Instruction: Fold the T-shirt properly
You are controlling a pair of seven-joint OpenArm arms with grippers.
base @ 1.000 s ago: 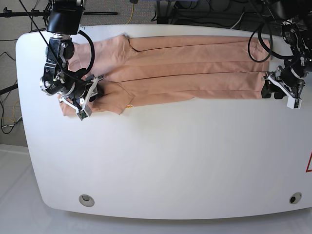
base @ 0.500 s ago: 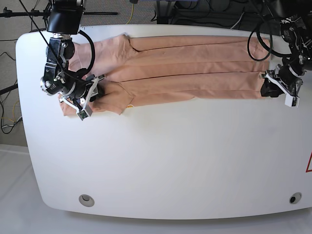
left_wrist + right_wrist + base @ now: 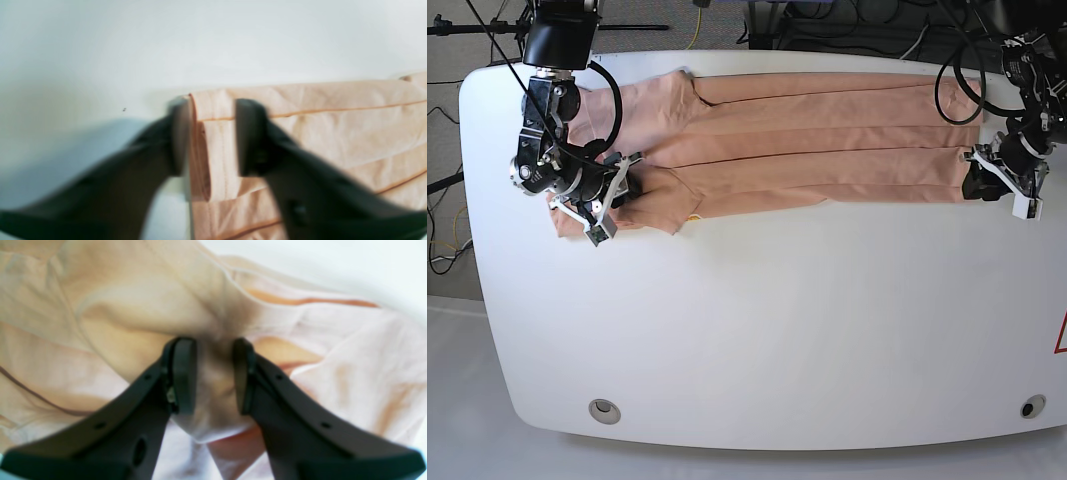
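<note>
T-shirt (image 3: 827, 140) hem betw. part-open left gripper (image 3: 208, 136), right gripper (image 3: 208, 373) pinching fabric

The T-shirt (image 3: 807, 140) lies along the counter (image 3: 767, 330) far edge; right tool (image 3: 622, 185) and left tool (image 3: 975, 182) at apparently opposite ends.

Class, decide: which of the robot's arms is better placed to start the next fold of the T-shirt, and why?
Probably right: the right gripper pinches a bunch of the T-shirt, while the left gripper only straddles the hem edge.

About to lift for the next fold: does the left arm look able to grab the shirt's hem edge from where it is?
Probably yes. The left end effector already straddles the T-shirt hem edge, one finger on bare table, one over cloth; nothing blocks it.
</note>
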